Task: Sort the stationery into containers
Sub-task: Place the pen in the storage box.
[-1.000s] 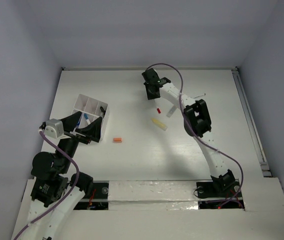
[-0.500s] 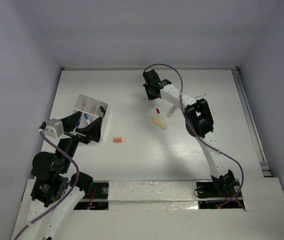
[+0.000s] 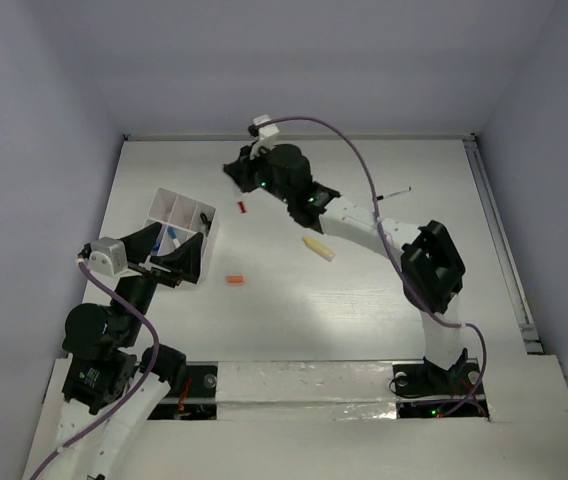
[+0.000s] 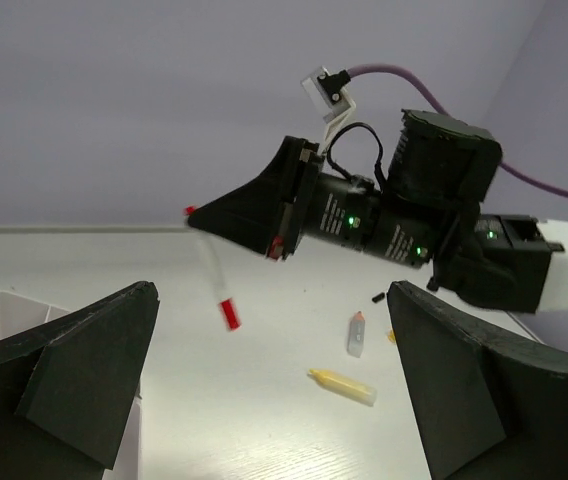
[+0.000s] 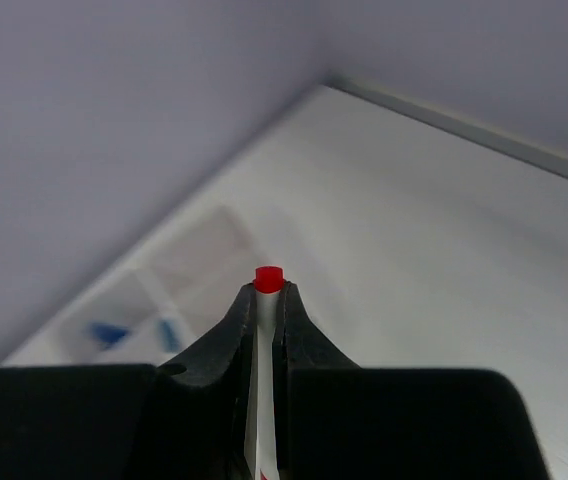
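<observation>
**We are watching a red-capped pen (image 4: 229, 312) being held near the white box (image 3: 210, 236), with much of the scene hard to read.**

From above, we are making out only the pen's red end, because its shaft is fading into the table (image 3: 294, 310). The left gripper (image 4: 274, 400) is hiding the box's near side, and in the right wrist view the box is showing only as a blur. The pen is thin and white with red at both ends, and it is hanging tilted above the table, on the side of the box facing the table's middle. The right gripper (image 5: 266, 305) is pinching its upper end, jaws nearly together. The left gripper is gaping wide at the box, gripping nothing.
</observation>
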### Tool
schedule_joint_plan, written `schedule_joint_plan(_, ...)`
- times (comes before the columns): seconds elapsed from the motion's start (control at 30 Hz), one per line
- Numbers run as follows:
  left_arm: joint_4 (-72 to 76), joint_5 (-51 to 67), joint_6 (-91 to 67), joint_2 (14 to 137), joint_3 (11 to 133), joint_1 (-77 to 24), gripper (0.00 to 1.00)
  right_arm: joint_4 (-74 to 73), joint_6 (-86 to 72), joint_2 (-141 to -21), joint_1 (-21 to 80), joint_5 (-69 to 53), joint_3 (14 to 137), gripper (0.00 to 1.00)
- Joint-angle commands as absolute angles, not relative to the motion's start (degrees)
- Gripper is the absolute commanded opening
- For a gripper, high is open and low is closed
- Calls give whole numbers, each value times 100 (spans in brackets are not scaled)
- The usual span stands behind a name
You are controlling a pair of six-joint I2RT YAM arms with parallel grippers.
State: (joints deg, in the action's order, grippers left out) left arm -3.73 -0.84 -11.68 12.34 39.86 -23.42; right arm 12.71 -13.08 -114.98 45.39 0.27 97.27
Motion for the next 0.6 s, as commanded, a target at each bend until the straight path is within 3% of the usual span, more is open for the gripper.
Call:
schedule_joint_plan(0.0, -114, -26, -1213, 1248, 4025, -2259, 99, 3154, -2126, -11846, 5062, -755, 9667, 0)
schedule_joint_plan(0.23, -88, 149, -1195, 1292, 4017, -2206, 99, 4244, -2522, -12866, 5739, -580, 10686, 0)
schedule_joint_plan(0.57, -62, 167, -1195, 1283, 4008, -2206, 99, 3981, -2189, -14070, 5977, 209, 11838, 0)
